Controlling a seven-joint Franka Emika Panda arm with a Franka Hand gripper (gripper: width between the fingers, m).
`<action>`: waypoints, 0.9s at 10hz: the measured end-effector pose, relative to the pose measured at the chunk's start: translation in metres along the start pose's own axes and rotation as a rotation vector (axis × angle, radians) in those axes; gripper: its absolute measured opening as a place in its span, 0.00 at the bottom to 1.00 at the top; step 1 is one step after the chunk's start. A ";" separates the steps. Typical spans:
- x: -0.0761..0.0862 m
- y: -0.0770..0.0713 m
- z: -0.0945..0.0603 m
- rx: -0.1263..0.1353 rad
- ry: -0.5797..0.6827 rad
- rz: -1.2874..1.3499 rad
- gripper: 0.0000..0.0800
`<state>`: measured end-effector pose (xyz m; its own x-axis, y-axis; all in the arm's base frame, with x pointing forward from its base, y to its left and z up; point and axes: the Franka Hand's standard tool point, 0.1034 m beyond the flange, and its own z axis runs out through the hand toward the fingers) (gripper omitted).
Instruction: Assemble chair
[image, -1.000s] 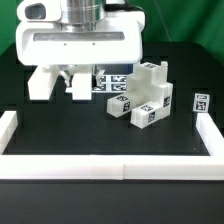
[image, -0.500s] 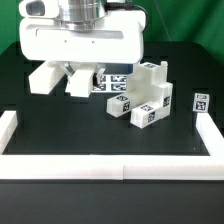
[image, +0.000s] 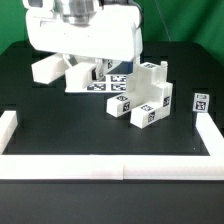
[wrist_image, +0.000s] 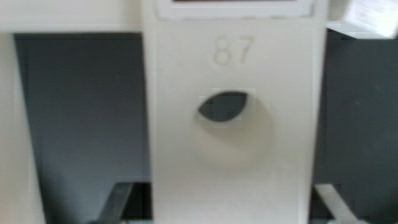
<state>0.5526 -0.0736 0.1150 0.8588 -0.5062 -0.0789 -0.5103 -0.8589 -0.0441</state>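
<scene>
My gripper (wrist_image: 231, 205) is shut on a flat white chair piece (wrist_image: 231, 110) with an oval hole and the embossed number 87; a finger (wrist_image: 128, 200) shows on each side of it. In the exterior view the held piece (image: 48, 68) hangs above the table at the back left, under the large white wrist housing (image: 85, 35). A cluster of blocky white chair pieces (image: 145, 95) with black-and-white tags stands right of centre, apart from the gripper.
The marker board (image: 110, 83) lies flat behind the cluster. A small tagged white block (image: 200, 101) stands at the exterior view's right. Low white border rails run along the left (image: 8, 130), front (image: 110, 165) and right (image: 212, 135).
The gripper has risen with the chair piece in it, lifting it clear of the table. The cluster has not moved.
</scene>
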 end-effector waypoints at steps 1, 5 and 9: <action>-0.003 -0.004 -0.009 0.008 -0.001 0.007 0.36; -0.019 -0.043 -0.023 0.017 0.005 0.041 0.36; -0.019 -0.046 -0.017 0.010 0.001 0.031 0.36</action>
<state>0.5611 -0.0256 0.1350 0.8428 -0.5322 -0.0798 -0.5367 -0.8422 -0.0516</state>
